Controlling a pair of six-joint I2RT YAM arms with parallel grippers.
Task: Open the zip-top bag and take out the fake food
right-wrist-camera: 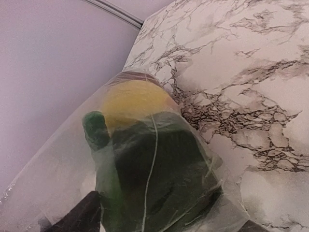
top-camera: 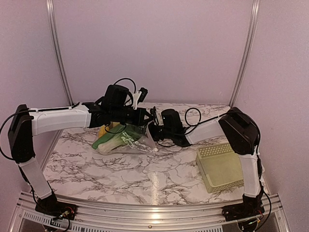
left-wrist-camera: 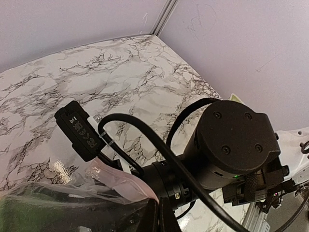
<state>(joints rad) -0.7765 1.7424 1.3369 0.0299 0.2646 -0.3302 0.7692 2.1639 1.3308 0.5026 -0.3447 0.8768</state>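
The zip-top bag [top-camera: 129, 140] lies at the table's middle, its mouth lifted to the right. Through the plastic I see green-white bok choy [top-camera: 107, 141] and a yellow piece [top-camera: 103, 129]. My left gripper [top-camera: 143, 117] is shut on the bag's upper rim; in the left wrist view its fingers [left-wrist-camera: 161, 208] pinch the pinkish zipper strip [left-wrist-camera: 126, 186]. My right gripper [top-camera: 153, 129] is at the bag's mouth. In the right wrist view its fingers [right-wrist-camera: 77, 215] stand wide apart with the bag [right-wrist-camera: 159, 159] between them, holding a yellow lemon [right-wrist-camera: 133, 99] and dark green cucumber [right-wrist-camera: 95, 126].
A pale yellow-green lattice basket [top-camera: 219, 166] sits at the right near the right arm's base. The right arm's black wrist [left-wrist-camera: 231, 140] and cable sit close below my left gripper. Purple walls enclose the back and sides.
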